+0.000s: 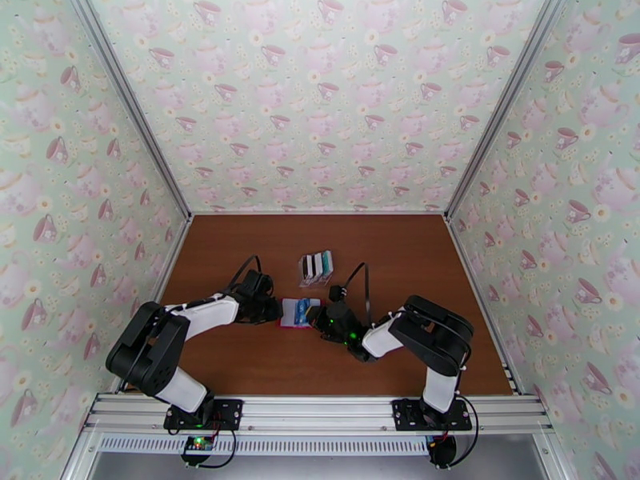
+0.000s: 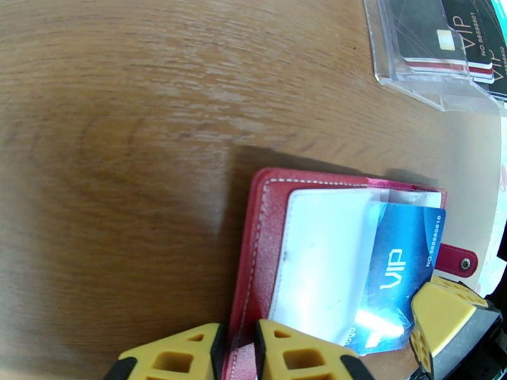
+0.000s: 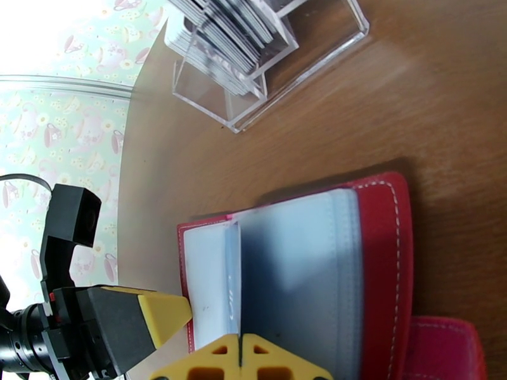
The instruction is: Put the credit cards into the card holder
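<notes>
The red card holder (image 1: 298,322) lies open in the middle of the table, pale pockets up. My left gripper (image 2: 237,357) is shut on its red left edge (image 2: 266,248). A blue credit card (image 2: 399,261) marked VIP sits partly inside a pale pocket (image 2: 323,254). My right gripper (image 3: 241,359) is shut on the card's near end, and the card shows edge-on in the right wrist view. Its yellow fingertip (image 2: 443,318) meets the card's corner. From above, the left gripper (image 1: 272,309) and right gripper (image 1: 320,320) flank the holder. More credit cards (image 1: 317,265) stand in a rack behind.
A clear plastic slotted rack (image 2: 437,77) with black and white cards stands just beyond the holder, also seen as the rack (image 3: 266,64) from the right wrist. Patterned walls enclose the brown table (image 1: 400,258) on three sides.
</notes>
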